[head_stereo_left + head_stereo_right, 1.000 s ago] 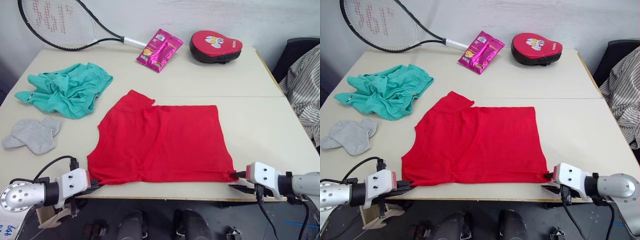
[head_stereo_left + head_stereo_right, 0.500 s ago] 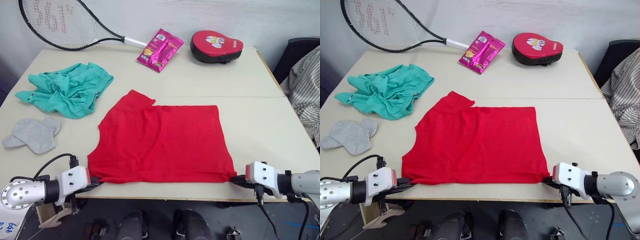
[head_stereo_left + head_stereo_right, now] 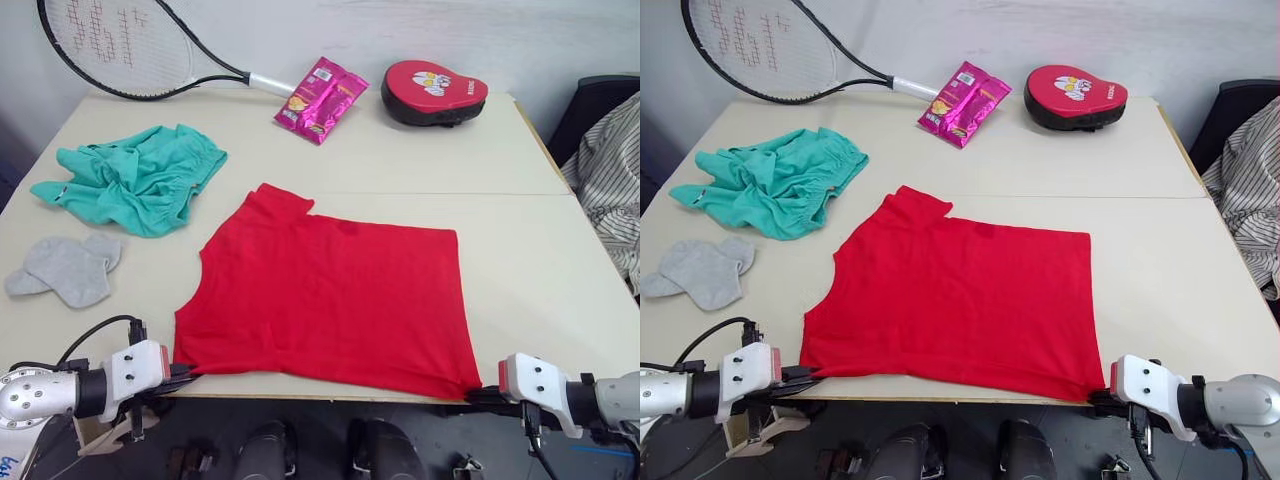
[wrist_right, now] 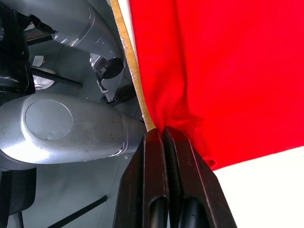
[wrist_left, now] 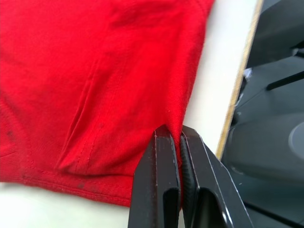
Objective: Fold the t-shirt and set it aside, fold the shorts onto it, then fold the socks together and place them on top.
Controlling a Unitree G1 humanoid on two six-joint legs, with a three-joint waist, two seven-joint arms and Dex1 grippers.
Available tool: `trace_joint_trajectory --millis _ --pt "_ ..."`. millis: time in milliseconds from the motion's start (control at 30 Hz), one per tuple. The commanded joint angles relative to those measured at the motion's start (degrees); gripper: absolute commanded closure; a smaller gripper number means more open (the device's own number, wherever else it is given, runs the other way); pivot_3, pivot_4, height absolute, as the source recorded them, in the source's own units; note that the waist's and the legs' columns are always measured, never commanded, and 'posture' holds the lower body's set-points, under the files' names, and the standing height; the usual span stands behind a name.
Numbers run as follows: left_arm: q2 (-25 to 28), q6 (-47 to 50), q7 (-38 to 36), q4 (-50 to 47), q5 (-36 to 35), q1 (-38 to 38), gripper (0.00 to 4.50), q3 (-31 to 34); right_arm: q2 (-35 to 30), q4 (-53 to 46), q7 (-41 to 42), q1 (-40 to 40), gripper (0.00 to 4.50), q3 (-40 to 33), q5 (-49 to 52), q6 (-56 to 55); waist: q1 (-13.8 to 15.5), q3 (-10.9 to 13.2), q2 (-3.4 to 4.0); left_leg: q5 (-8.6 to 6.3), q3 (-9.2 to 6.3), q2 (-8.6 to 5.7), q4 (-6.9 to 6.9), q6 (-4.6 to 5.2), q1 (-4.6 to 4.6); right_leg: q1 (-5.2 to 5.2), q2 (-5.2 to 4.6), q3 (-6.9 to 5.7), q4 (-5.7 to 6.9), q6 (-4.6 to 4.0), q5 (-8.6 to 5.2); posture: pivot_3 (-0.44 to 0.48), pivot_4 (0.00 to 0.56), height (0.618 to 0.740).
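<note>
T-shirt (image 3: 325,295) near-right corner dragged past table (image 3: 540,260) near edge since a second ago. Near corners pinched by left gripper (image 3: 180,374) and right gripper (image 3: 482,395). First fold not yet underway.

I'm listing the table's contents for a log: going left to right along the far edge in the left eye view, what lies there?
tennis racket → pink snack packet → red punch mitt
</note>
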Motion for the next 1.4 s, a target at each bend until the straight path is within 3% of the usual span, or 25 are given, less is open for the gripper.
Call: trace_joint_trajectory --millis 33,367,533,700,833,967,1067,1200,1300,1400 --pt "-0.2 0.3 -1.1 -2.9 -2.0 3.6 4.50 3.6 -0.2 0.4 0.8 1.4 4.47 -2.4 -0.1 -1.3 0.0 0.0 -0.01 -0.02 0.00 0.00 -0.01 -0.02 0.00 0.00 0.00 0.00 -0.03 0.00 0.00 0.000 0.150 0.740" --pt "0.2 -1.3 -0.5 -0.9 -0.8 4.0 4.50 4.4 0.9 0.1 -0.1 0.0 4.47 -1.3 1.2 0.8 0.1 0.0 -0.02 -0.03 -0.01 0.00 0.01 -0.02 0.00 0.01 0.01 -0.01 -0.05 -0.01 -0.02 0.000 0.150 0.740" --pt "0.5 -3.8 -2.0 0.0 -1.4 3.6 3.20 5.7 0.2 -1.5 2.8 0.0 3.17 -3.1 4.9 2.6 0.0 0.0 0.00 -0.04 -0.02 0.00 -0.04 -0.03 -0.02 -0.01 0.01 -0.02 -0.08 -0.03 -0.03 0.000 0.150 0.740" --pt "2.5 1.3 -8.1 -0.8 -7.9 6.7 3.19 12.3 -4.5 -0.8 10.7 0.5 1.53 -8.0 9.4 4.8 -0.1 0.1 0.05 -0.06 -0.01 0.01 0.00 0.00 -0.03 -0.01 0.02 -0.03 -0.07 -0.03 -0.03 0.000 0.150 0.740" --pt "5.2 6.4 -15.1 0.8 -12.4 9.7 3.19 17.7 -6.3 2.9 13.2 -5.3 0.13 -10.4 14.9 8.8 -0.1 0.1 -0.04 -0.06 -0.02 0.02 0.04 0.00 0.00 0.00 0.02 -0.03 -0.07 -0.03 -0.03 0.000 0.150 0.740" --pt "10.1 17.7 -16.8 4.9 -17.6 6.4 2.31 21.8 -8.1 11.1 14.9 -14.4 0.00 -9.3 16.3 10.2 -0.1 0.3 0.18 -0.06 -0.05 0.03 0.05 0.00 0.00 -0.12 0.02 -0.03 -0.10 -0.20 -0.12 0.000 0.150 0.740" --pt "14.9 30.3 -14.7 11.0 -23.3 -2.9 1.35 18.7 -8.5 18.9 13.9 -25.2 0.00 -4.0 14.8 11.3 0.1 0.5 0.43 -0.06 -0.07 0.00 0.08 0.00 0.00 -0.25 0.00 -0.06 -0.13 -0.19 -0.12 0.000 0.150 0.740" --pt "12.6 32.4 -3.9 23.7 -20.7 -30.2 0.11 6.5 -0.8 30.8 6.2 -45.2 0.00 3.4 10.4 10.4 -0.1 0.7 0.57 0.04 -0.06 -0.03 0.12 -0.10 0.00 -0.06 -0.02 -0.04 0.12 -0.03 -0.02 0.000 0.150 0.740" --pt "7.0 29.2 2.6 35.2 -13.3 -48.9 0.05 -3.2 4.4 41.7 2.8 -56.6 0.00 8.4 4.9 7.9 -0.4 0.7 0.57 0.62 0.07 -0.10 0.10 -0.14 -0.22 -0.24 0.00 -0.04 0.32 0.03 0.08 0.000 0.150 0.740" --pt "2.7 27.5 5.0 44.5 -7.8 -60.3 0.05 -10.2 6.8 51.6 2.9 -64.0 0.00 13.9 -1.3 3.5 -0.4 0.7 0.44 0.96 0.29 -0.26 0.14 -0.08 -0.53 -0.67 0.03 0.01 0.89 0.08 0.07 0.000 0.150 0.740"
